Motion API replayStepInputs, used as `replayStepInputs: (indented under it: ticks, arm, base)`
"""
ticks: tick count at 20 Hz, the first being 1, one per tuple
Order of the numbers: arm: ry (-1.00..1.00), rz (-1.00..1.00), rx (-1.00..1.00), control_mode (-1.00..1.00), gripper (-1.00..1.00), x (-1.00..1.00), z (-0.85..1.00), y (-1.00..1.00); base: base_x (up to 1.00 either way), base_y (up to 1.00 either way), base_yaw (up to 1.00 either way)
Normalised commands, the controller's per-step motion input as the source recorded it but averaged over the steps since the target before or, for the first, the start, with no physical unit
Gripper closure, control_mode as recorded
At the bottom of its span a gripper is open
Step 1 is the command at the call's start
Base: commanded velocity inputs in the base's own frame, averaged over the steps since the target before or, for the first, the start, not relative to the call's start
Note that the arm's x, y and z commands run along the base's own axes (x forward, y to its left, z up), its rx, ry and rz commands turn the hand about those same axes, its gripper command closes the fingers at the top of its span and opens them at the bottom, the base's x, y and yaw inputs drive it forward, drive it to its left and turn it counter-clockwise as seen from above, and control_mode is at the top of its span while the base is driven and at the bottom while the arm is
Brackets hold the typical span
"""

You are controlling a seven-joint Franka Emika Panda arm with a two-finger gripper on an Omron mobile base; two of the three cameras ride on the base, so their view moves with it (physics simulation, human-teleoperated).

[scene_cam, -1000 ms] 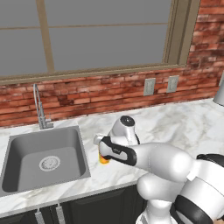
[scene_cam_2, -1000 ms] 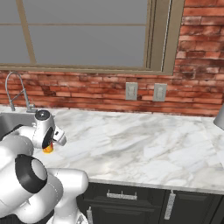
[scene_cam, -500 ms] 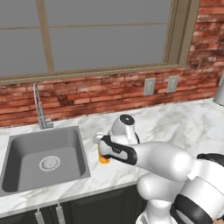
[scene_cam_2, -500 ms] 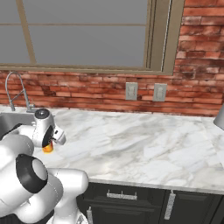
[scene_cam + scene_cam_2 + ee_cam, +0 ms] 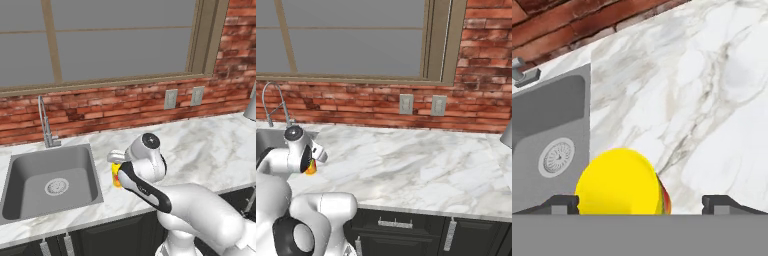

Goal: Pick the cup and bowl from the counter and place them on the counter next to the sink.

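Cup (image 5: 116,176), yellow, sits just beside the sink (image 5: 47,182) on the counter (image 5: 200,150) in the left base view, half hidden by the arm. From the right base view it (image 5: 310,167) peeks beside the wrist. In the hand view the pincer (image 5: 639,202) stands spread, the cup (image 5: 619,182) between its tips, beside the sink (image 5: 547,145).

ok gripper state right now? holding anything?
Gripper: open, fingertips wide apart either side of the cup, beside the sink; not shut on it.
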Motion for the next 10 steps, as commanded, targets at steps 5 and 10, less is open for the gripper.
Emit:
replayStepInputs:
  ticks: [5, 10]
  arm:
    - [-0.09, 0.03, 0.0, -1.0, -1.0, -0.03, 0.47, -0.07]
    - [0.03, 0.05, -0.06, -1.0, -1.0, 0.0, 0.61, -0.33]
  base:
    - [0.0, 0.0, 0.0]
    - [0.0, 0.0, 0.0]
